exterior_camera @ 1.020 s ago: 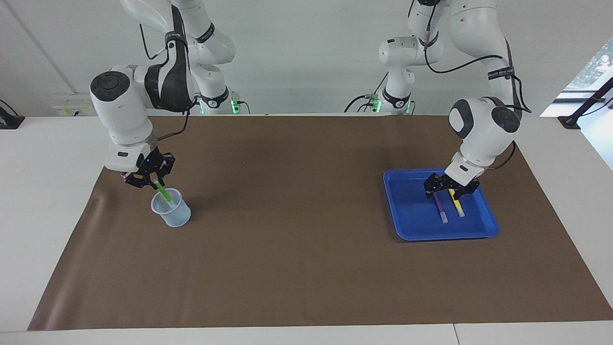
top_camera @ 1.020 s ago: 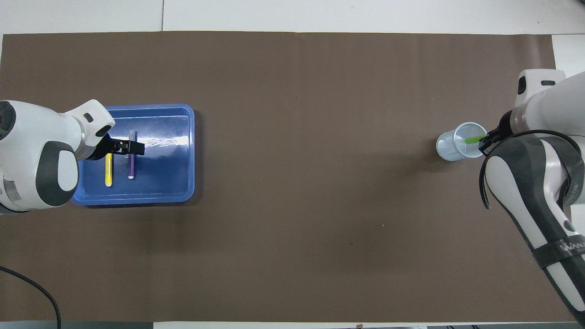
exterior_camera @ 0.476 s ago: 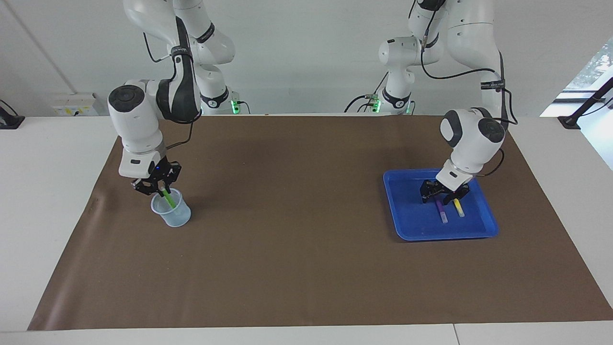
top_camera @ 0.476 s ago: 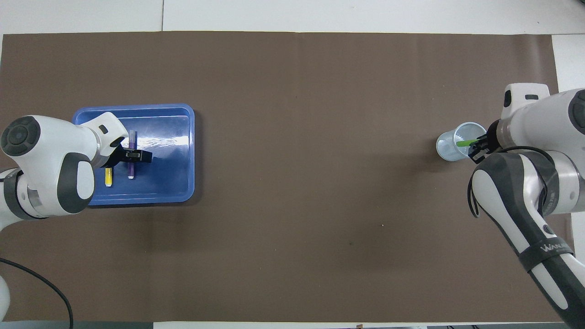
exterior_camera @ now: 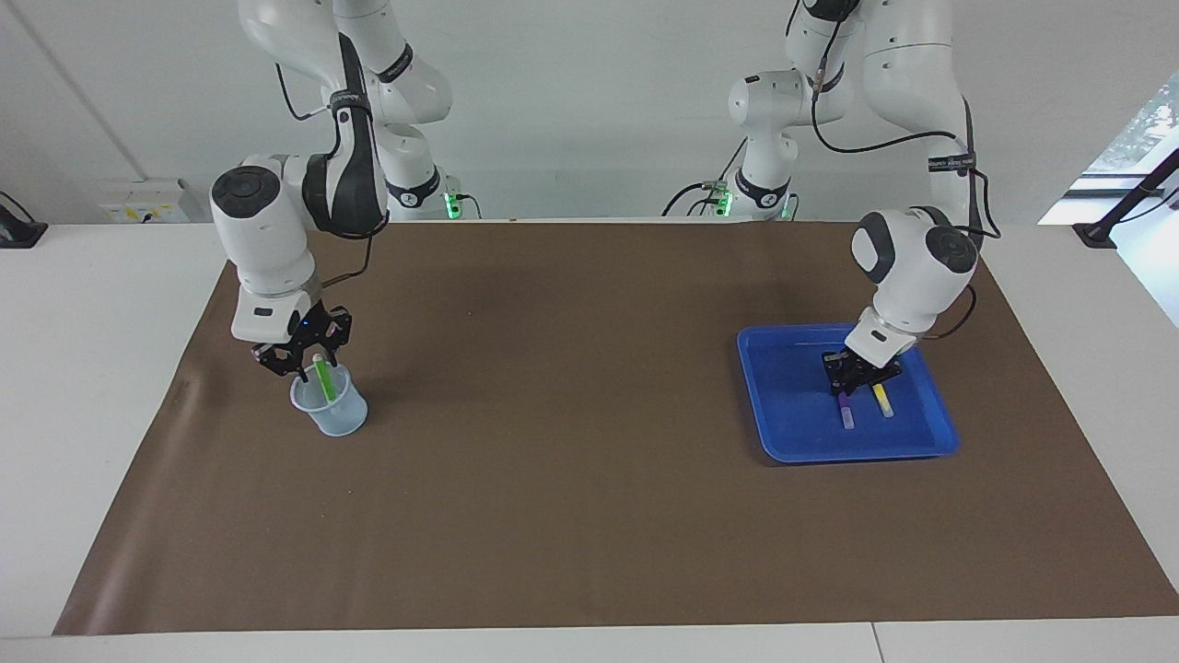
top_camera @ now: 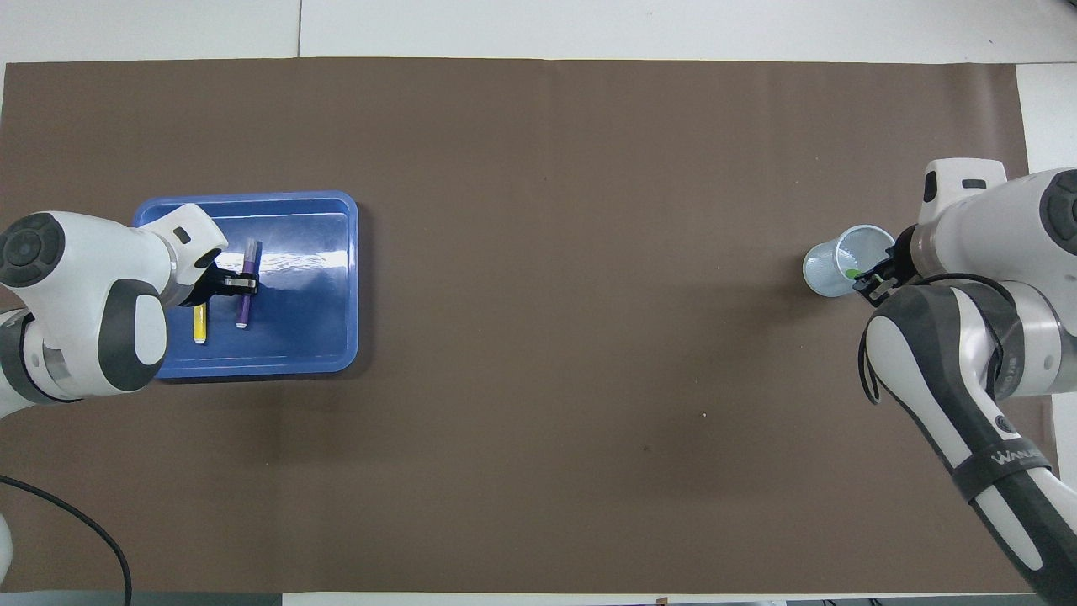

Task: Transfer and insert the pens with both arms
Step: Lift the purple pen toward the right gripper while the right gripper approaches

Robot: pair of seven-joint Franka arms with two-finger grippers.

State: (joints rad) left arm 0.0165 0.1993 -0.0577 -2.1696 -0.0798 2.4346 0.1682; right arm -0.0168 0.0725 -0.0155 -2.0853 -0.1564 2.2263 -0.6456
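A plain white wall point(exterior_camera: 589, 101) fills the upper part of the facing view. A white table point(exterior_camera: 92, 304) bears a wide brown mat point(exterior_camera: 589, 479). At the upper right edge a bright window point(exterior_camera: 1138, 129) lets in daylight, with a black stand point(exterior_camera: 1128, 207) just before it.

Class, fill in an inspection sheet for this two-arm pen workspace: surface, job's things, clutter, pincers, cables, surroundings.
Surface: white table covered by a flat brown mat.
Job's things: purple pen and yellow pen lie side by side in the blue tray at the left arm's end; green pen stands in the clear cup at the right arm's end.
Clutter: nothing seen.
Pincers: left pincer shut on the purple pen, low in the tray; right pincer over the cup, at the green pen's top.
Cables: black cables hang along both arms.
Surroundings: white wall.
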